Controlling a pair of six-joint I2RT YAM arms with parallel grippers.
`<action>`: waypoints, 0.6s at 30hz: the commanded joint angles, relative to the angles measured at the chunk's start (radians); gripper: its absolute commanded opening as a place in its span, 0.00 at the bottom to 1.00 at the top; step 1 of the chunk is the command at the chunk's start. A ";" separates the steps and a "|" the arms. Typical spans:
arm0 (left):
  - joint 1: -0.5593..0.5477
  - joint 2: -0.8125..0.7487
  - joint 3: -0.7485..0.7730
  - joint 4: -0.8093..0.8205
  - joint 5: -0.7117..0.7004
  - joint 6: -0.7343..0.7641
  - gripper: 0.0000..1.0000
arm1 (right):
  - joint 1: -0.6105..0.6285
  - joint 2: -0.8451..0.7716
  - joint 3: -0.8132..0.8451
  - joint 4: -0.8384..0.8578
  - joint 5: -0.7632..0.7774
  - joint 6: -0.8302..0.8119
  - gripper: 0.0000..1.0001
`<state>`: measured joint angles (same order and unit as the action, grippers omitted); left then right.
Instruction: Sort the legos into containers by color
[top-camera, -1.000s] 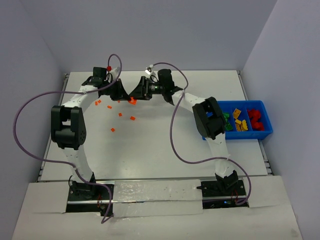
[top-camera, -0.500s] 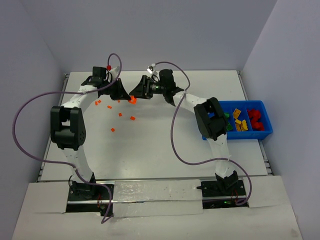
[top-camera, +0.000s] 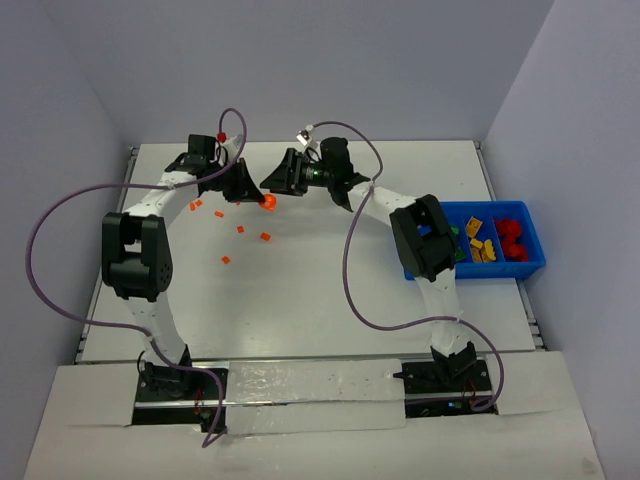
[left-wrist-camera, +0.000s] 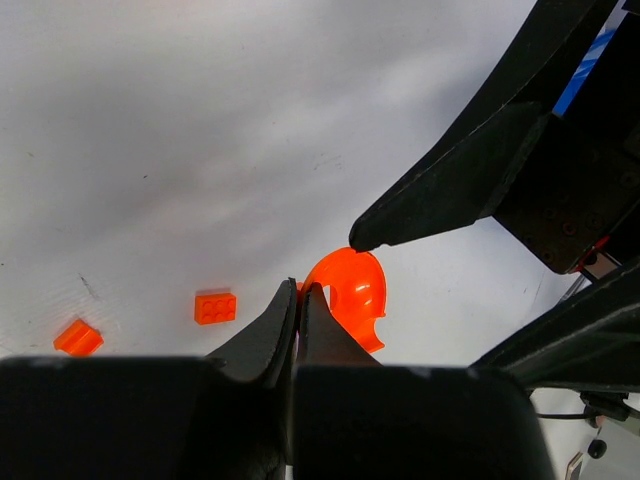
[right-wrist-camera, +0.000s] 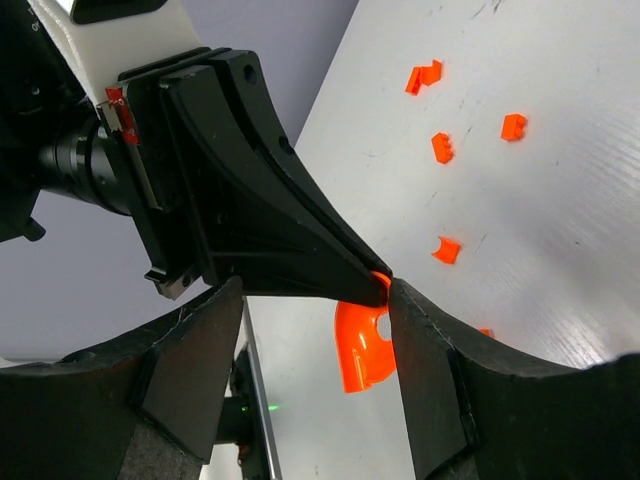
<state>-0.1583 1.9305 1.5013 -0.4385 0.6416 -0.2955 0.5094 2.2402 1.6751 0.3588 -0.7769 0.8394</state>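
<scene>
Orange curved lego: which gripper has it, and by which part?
The left gripper pinches the orange curved lego by one end of its arc. The right gripper is open near it, not clamped.

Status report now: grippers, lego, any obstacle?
Left gripper shut on orange curved lego. Right gripper open near it. No obstacle seen; blue bin far right.

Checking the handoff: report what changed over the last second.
The right gripper backed off slightly rightward from the left gripper, fingers open. The left gripper stays shut on the curved orange piece. Loose orange bricks and blue bin unchanged.
</scene>
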 joint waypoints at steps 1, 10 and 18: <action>-0.007 -0.055 0.005 0.004 0.031 0.003 0.00 | -0.009 -0.086 -0.012 0.041 0.029 -0.025 0.67; -0.009 -0.077 0.017 0.024 0.044 -0.007 0.00 | -0.006 -0.064 0.024 -0.103 0.050 -0.125 0.63; -0.010 -0.074 0.034 0.046 0.040 -0.019 0.00 | 0.008 -0.053 0.004 -0.078 -0.031 -0.089 0.50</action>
<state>-0.1623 1.8992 1.5013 -0.4339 0.6603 -0.3071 0.5077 2.2349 1.6749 0.2546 -0.7563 0.7515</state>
